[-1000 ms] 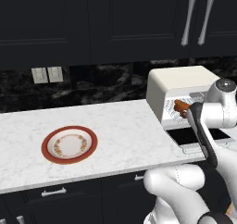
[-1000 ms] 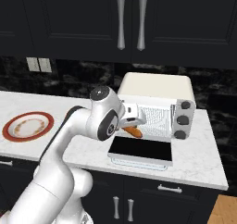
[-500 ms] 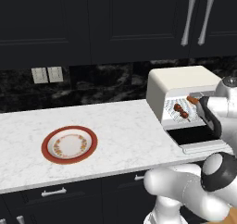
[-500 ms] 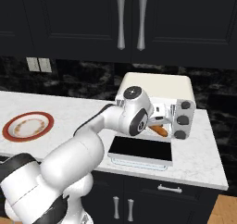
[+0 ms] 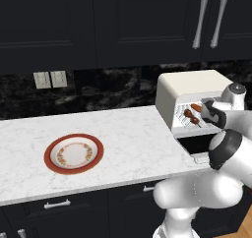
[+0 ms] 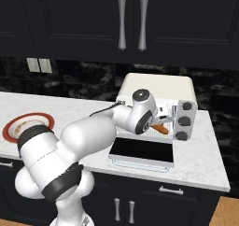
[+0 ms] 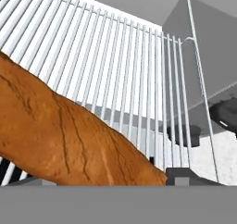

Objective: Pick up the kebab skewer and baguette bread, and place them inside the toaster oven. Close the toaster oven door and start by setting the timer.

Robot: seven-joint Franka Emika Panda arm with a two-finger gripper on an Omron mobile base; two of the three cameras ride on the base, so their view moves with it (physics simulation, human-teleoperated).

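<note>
Fingers (image 7: 183, 176): dark tips at oven mouth, spread wide around long orange-brown baguette (image 7: 69, 140) | Baguette: lying over wire rack (image 7: 115, 70) inside cream-white toaster oven (image 6: 156, 87) | Dark-chunked kebab skewer (image 5: 191, 116): on the rack | Glass door (image 6: 142, 150): folded down flat over white marble counter (image 5: 123, 133)

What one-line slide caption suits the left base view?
Arm reaching into the open toaster oven, baguette bread and kebab skewer on its rack; plate at left.

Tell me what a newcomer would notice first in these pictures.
The white arm reaching into the open toaster oven at the counter's right end, its pincer at the wire rack. There the orange-brown baguette bread looms large in the hand view; the left base view shows the kebab skewer beside it. Far left sits a red-rimmed plate.
</note>
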